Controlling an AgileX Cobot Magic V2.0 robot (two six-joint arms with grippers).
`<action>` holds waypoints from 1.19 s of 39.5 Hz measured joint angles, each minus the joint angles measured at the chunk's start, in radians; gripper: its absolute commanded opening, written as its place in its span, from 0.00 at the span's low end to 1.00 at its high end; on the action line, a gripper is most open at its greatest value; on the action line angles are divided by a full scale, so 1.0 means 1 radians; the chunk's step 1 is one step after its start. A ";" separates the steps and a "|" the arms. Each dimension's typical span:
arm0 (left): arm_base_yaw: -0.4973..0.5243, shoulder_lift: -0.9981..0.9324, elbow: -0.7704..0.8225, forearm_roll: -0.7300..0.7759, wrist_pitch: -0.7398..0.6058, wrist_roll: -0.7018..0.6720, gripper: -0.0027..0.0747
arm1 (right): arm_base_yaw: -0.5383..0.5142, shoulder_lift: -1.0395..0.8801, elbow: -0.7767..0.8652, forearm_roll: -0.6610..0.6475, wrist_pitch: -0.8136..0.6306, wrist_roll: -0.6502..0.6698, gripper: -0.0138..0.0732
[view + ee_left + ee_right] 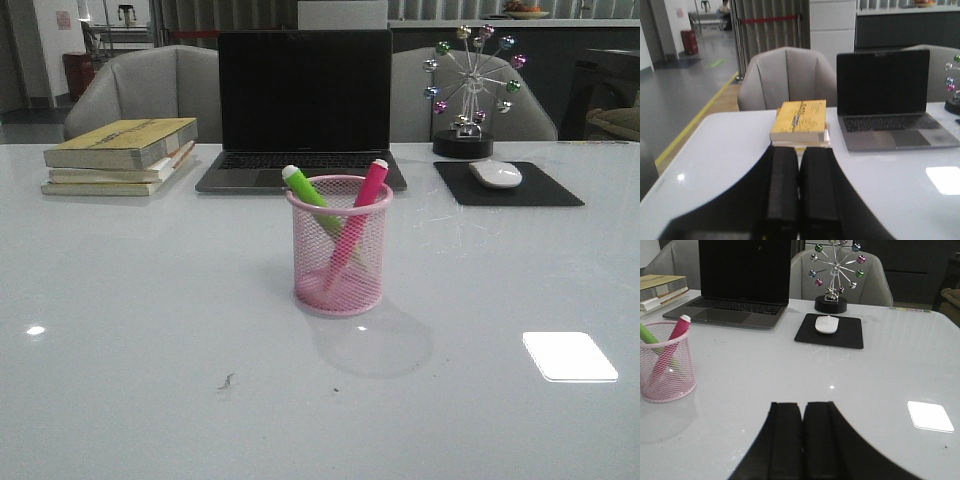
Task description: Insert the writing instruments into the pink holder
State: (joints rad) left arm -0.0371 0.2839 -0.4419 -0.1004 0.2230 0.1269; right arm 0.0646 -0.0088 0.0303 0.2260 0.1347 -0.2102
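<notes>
The left gripper (799,200) had its two black fingers (782,190) pressed together with nothing between them, held above the desk (730,150) short of a stack of books (800,122). The right gripper (802,445) was likewise closed, its fingers (785,440) side by side and empty, over a bare stretch of the white desk, well apart from the cup.

The pink holder (339,250) stood upright near the middle of the desk, in front of the laptop (303,100). Both markers were inside it, each leaning with its long axis tilted, and the two crossed within the mesh. The green marker (305,188) slanted up toward the robot's left, its whitish cap end poking over the rim on that side. The pink marker (368,188) slanted up toward the robot's right, cap end uppermost and resting against the rim. The pink one's lower end sat near the base of the cup, the green one's higher up against the mesh.

Farther out, a white mouse (495,174) lay on a black pad (508,186) to the right, with a ball ornament (470,80) behind it.
</notes>
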 measured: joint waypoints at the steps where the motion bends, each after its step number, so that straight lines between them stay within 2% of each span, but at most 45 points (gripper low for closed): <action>1: 0.000 -0.017 0.006 0.004 -0.002 -0.003 0.16 | 0.000 0.000 0.000 0.000 0.000 0.000 0.22; 15: 0.000 -0.290 0.165 0.010 -0.074 -0.026 0.16 | 0.000 0.000 0.000 0.000 -0.002 0.000 0.22; 24: 0.000 -0.290 0.249 0.011 -0.098 -0.080 0.16 | 0.000 0.000 0.000 0.000 -0.005 0.000 0.22; 41: 0.000 -0.290 0.430 0.011 -0.128 -0.084 0.16 | 0.000 0.000 0.000 0.000 -0.005 0.000 0.22; 47: 0.000 -0.290 0.447 0.011 -0.121 -0.084 0.16 | 0.000 0.000 0.000 0.000 -0.005 0.000 0.22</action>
State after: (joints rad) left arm -0.0371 -0.0064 0.0048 -0.0891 0.1019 0.0433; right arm 0.0646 -0.0088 0.0303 0.2260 0.1301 -0.2102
